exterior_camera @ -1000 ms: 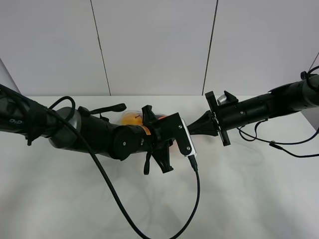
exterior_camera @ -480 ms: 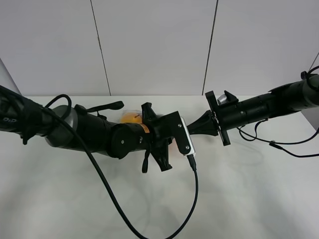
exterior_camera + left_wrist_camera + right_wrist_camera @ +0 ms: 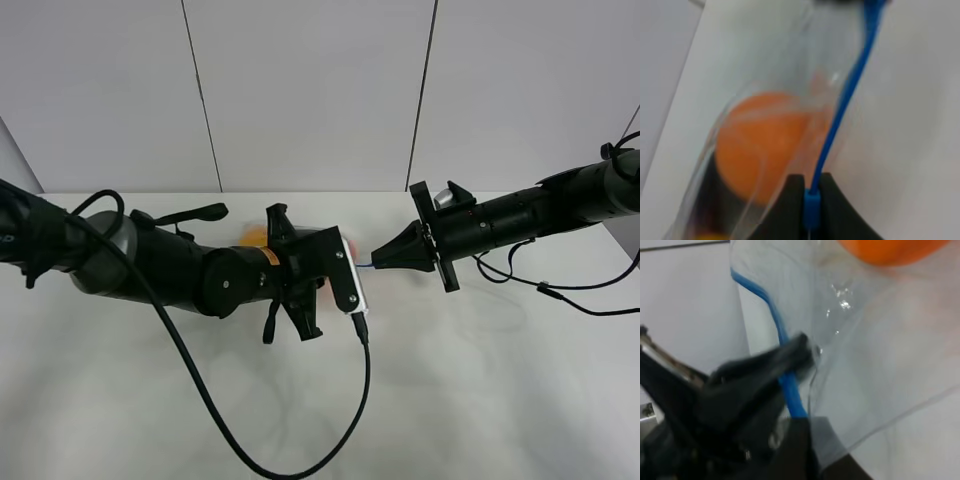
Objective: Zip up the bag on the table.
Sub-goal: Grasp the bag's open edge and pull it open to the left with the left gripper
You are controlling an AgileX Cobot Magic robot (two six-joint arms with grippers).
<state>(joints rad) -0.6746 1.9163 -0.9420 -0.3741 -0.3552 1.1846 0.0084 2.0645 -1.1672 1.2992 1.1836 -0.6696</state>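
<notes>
The clear bag (image 3: 790,75) lies on the white table (image 3: 500,400) between my two arms, mostly hidden under the left arm in the high view. An orange fruit (image 3: 254,237) shows through it, also in the left wrist view (image 3: 760,140). The blue zipper strip (image 3: 366,266) runs taut between the grippers. My left gripper (image 3: 811,200) is shut on the strip (image 3: 840,110), its tips hidden under the wrist camera (image 3: 347,272) in the high view. My right gripper (image 3: 380,261) is shut on the strip's end (image 3: 790,390), close to the left gripper (image 3: 755,375).
A black cable (image 3: 300,460) loops from the left wrist across the table's front. Cables (image 3: 570,300) trail from the right arm on the right side. A grey panelled wall (image 3: 320,90) stands behind the table.
My left gripper has slid left along the zipper strip, away from the right gripper. A short run of blue strip now shows between them. The right gripper has stayed almost in place.
</notes>
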